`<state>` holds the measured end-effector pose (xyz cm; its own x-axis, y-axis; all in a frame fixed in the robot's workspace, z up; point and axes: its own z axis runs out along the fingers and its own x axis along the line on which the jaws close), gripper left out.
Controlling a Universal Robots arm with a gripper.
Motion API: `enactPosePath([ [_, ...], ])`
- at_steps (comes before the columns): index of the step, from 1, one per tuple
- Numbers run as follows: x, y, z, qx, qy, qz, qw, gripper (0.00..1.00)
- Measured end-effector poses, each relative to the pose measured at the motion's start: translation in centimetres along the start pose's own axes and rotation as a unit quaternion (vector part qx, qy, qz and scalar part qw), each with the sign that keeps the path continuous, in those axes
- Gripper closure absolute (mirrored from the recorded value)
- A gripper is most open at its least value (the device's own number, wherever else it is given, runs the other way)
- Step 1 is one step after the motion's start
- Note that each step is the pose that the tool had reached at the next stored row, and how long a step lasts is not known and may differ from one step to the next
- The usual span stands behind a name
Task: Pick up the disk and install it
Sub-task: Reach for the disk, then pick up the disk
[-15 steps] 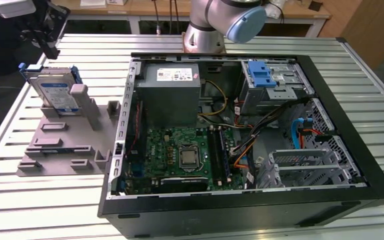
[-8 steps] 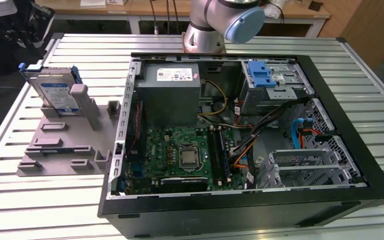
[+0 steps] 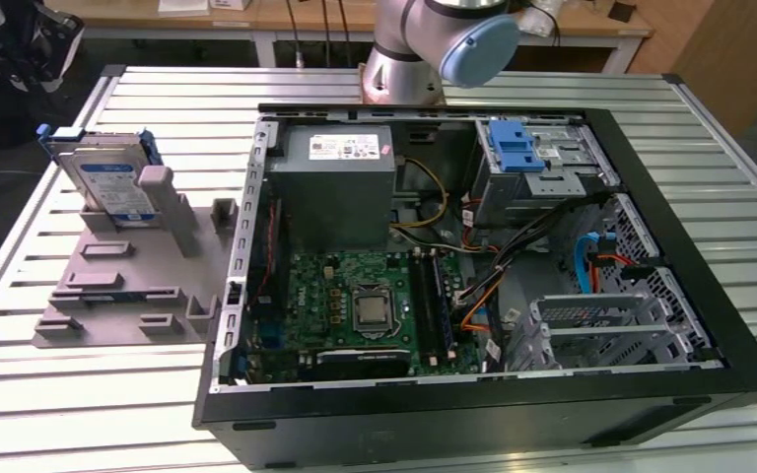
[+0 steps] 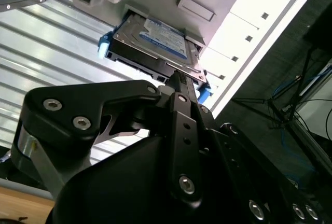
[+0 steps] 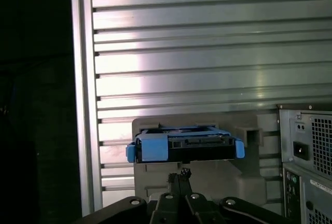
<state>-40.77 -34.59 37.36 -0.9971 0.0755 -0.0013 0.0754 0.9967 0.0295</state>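
Disk [image 3: 105, 182] — stood on edge in grey holder [image 3: 129, 286] beside case [image 3: 694, 394]; judged stiff, dense, shock-sensitive, best gripped across its blue frame [image 5: 154, 148] — gripper [image 5: 180, 174] clenched empty nearby.

Space above the disk [image 3: 96, 182] lies open. A grey post [image 3: 157, 189] stands against its face. The computer case [image 3: 249, 246] rises on the disk's exterior-view right, seemingly apart.

In the exterior view, the arm [image 3: 402, 61] stands at the 12 o'clock edge, its grey column carrying a blue-capped joint [image 3: 480, 47] toward 1 o'clock. In both wrist views, the black gripper [image 5: 180, 174] [image 4: 175, 77] extends forward with its fingertips drawn together, gripping nothing.
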Motion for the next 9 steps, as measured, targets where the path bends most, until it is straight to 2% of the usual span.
enactPosePath([
  [9,0.04,0.0,0.03,0.0,0.0001,0.0,1.0,0.89],
])
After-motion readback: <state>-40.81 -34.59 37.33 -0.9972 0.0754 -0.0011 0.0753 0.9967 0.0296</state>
